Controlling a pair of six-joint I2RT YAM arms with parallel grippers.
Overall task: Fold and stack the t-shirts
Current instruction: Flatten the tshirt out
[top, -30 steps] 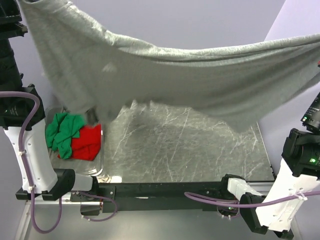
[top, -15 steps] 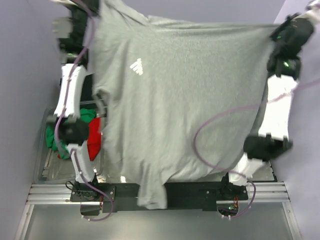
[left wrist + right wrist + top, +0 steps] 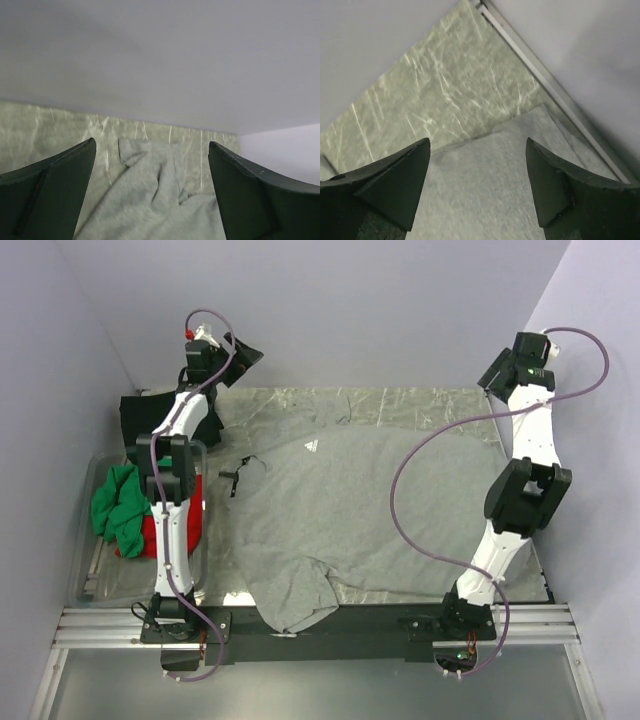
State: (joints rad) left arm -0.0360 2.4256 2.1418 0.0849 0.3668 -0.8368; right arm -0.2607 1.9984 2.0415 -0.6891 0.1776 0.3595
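Shirts partly covered, wrist views cropped.

From above, the left arm crosses the red t-shirt and the black t-shirt, so neither shows its full outline, and the green t-shirt covers the red one's left side. The grey t-shirt hides the surface beneath it and part of the black rail. Its white chest logo is too small to read, and a thin dark shape near its collar cannot be identified. In the left wrist view the lower edge cuts off the grey t-shirt and both fingers of the left tool. The right wrist view likewise crops the shirt and the right tool.
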